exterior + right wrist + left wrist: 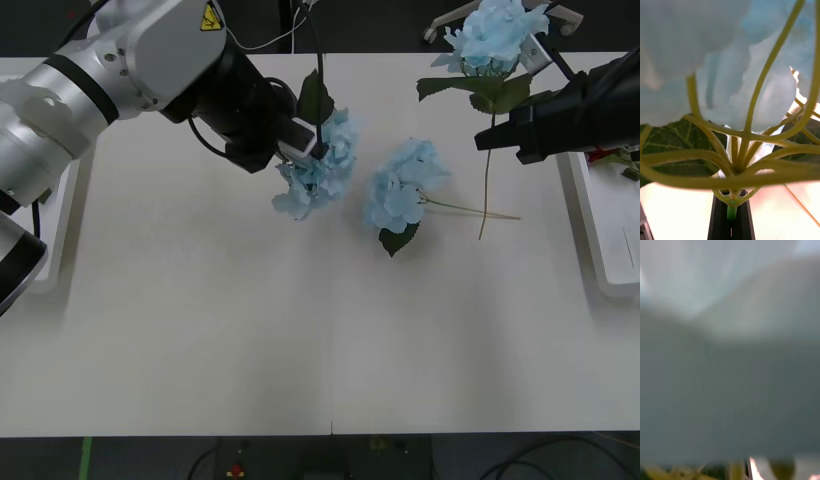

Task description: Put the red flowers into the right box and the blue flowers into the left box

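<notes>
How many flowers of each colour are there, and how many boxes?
Blue flowers: 3, one held by the left tool, one lying on the table, one held by the right tool
Red flowers: 1 glimpsed in the right box
White boxes: 2, left, right
Total: 6

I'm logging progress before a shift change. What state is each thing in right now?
Left hand: shut on a blue flower.
Left-held blue flower: gripped at the stem, low over the table.
Right hand: shut on a blue flower's stem.
Right-held blue flower: lifted, stem hanging down.
Third blue flower: lying loose on the table.
Right box: holds some red flowers.
</notes>
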